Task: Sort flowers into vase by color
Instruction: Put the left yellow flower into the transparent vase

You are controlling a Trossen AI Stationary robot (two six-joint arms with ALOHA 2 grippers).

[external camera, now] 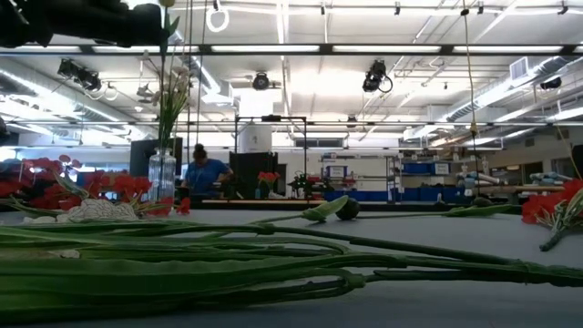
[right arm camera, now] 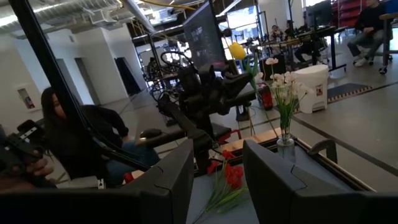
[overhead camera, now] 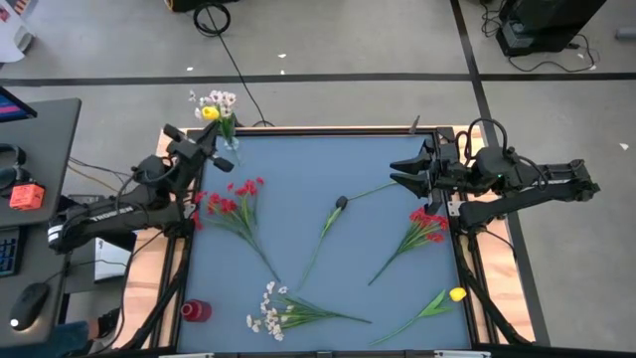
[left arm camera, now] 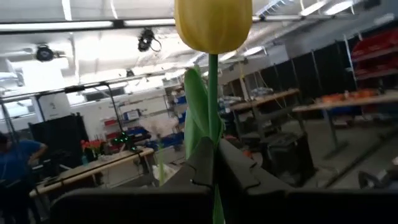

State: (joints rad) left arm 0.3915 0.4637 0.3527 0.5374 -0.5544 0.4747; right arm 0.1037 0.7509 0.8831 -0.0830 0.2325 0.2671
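Observation:
My left gripper [overhead camera: 211,139] is at the table's far left corner, shut on a yellow tulip [left arm camera: 213,22] beside the glass vase [overhead camera: 229,141], which holds white blossoms [overhead camera: 219,99]. The vase [external camera: 162,173] stands upright in the low view. My right gripper [overhead camera: 402,175] hovers open near the table's right edge, holding nothing. Lying flat on the blue table are two red sprigs [overhead camera: 234,204] [overhead camera: 427,227], a dark bud [overhead camera: 341,204], a white sprig [overhead camera: 273,310] and another yellow tulip [overhead camera: 455,294]. My left gripper pinches the tulip's green stem [left arm camera: 214,118] a little below the bud, between its two fingers. The stem stands upright and the bud rises above the fingers. The stem's lower end is hidden by the gripper; whether it reaches into the vase cannot be told.
A small red container [overhead camera: 196,310] stands at the table's near left corner. The table's wooden rim [overhead camera: 467,268] borders the blue mat. People sit and stand in the room beyond the table. Long stems [external camera: 273,264] cross the near part of the mat.

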